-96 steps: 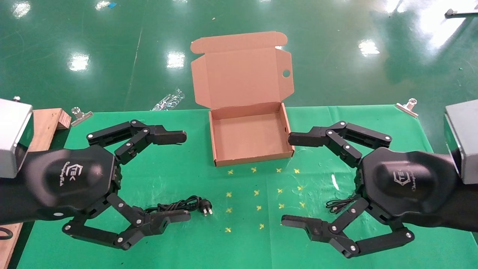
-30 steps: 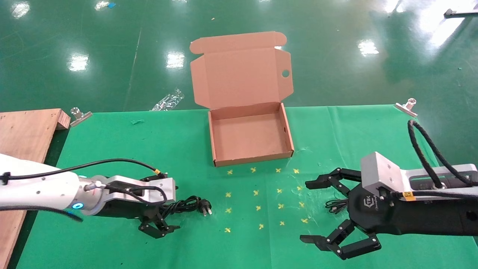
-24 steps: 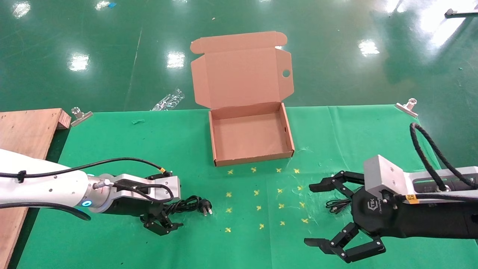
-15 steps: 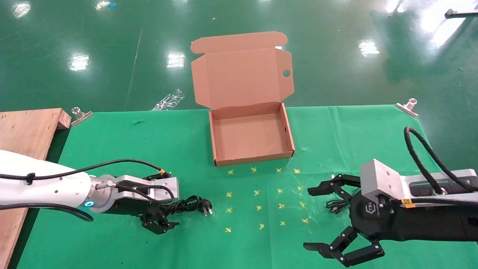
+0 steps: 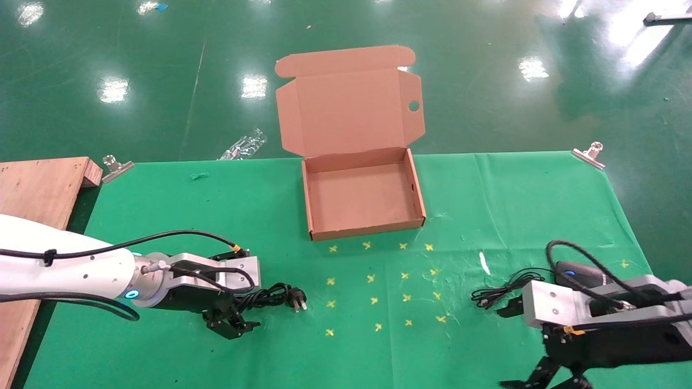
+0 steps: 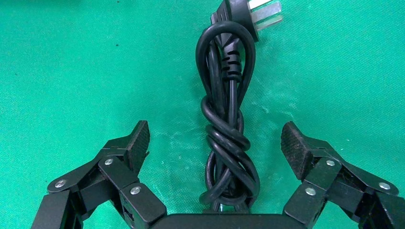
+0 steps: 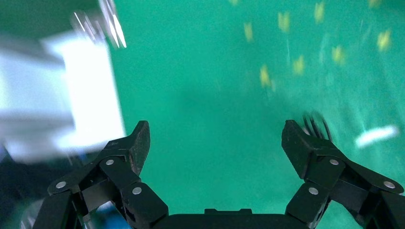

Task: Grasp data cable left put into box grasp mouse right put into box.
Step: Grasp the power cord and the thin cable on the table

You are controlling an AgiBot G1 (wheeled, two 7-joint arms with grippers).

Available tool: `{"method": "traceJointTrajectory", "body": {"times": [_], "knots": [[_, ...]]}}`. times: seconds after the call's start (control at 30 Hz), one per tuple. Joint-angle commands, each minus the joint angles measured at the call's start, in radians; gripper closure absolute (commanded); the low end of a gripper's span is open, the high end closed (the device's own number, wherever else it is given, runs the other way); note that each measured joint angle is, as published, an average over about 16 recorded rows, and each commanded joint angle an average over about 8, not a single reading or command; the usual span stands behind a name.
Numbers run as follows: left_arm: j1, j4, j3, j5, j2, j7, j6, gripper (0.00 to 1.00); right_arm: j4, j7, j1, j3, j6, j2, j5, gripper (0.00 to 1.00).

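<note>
The data cable point(image 5: 270, 295) lies coiled on the green cloth at the near left, its plug point(image 5: 296, 300) pointing right. My left gripper point(image 5: 240, 314) is open and low over the coil's left end. In the left wrist view the cable point(image 6: 229, 95) runs between the spread fingers of the gripper point(image 6: 216, 140), touching neither pad. The mouse point(image 5: 581, 273) sits at the near right, its thin wire point(image 5: 497, 292) bunched to its left. My right gripper point(image 5: 513, 346) is open, near the table's front edge, in front of the mouse and empty point(image 7: 216, 139). The box point(image 5: 416, 189) stands open at the centre back.
A wooden board point(image 5: 38, 183) lies at the far left. Metal clips point(image 5: 116, 165) point(image 5: 589, 154) hold the cloth at the back corners. Several yellow cross marks point(image 5: 378, 281) dot the cloth between box and front edge. The box lid point(image 5: 346, 108) stands upright behind it.
My right arm has swung down and back toward the near right corner, uncovering the mouse. My left gripper has come down over the cable, staying open.
</note>
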Motion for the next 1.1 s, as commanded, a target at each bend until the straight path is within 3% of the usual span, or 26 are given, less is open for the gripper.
{"method": "traceJointTrajectory", "body": {"times": [0.03, 0.27, 0.57, 0.9, 0.93, 1.1], "knots": [[0.000, 0.000, 0.000, 0.000, 0.000, 0.000, 0.000, 0.00, -0.013, -0.020, 0.033, -0.036, -0.006, -0.022, -0.085, 0.00], [0.000, 0.000, 0.000, 0.000, 0.000, 0.000, 0.000, 0.00, -0.275, -0.215, 0.145, -0.102, 0.054, -0.163, -0.239, 0.00], [0.000, 0.000, 0.000, 0.000, 0.000, 0.000, 0.000, 0.00, -0.624, -0.403, 0.240, -0.145, 0.138, -0.309, -0.324, 0.00], [0.000, 0.001, 0.000, 0.000, 0.000, 0.000, 0.000, 0.00, -0.844, -0.532, 0.284, -0.166, 0.222, -0.396, -0.364, 0.03], [0.000, 0.001, 0.000, 0.000, 0.000, 0.000, 0.000, 0.12, -0.854, -0.536, 0.286, -0.166, 0.227, -0.400, -0.365, 0.11], [-0.001, 0.001, 0.000, 0.000, 0.000, 0.000, 0.000, 0.75, -0.872, -0.540, 0.290, -0.166, 0.235, -0.406, -0.365, 0.73]]}}
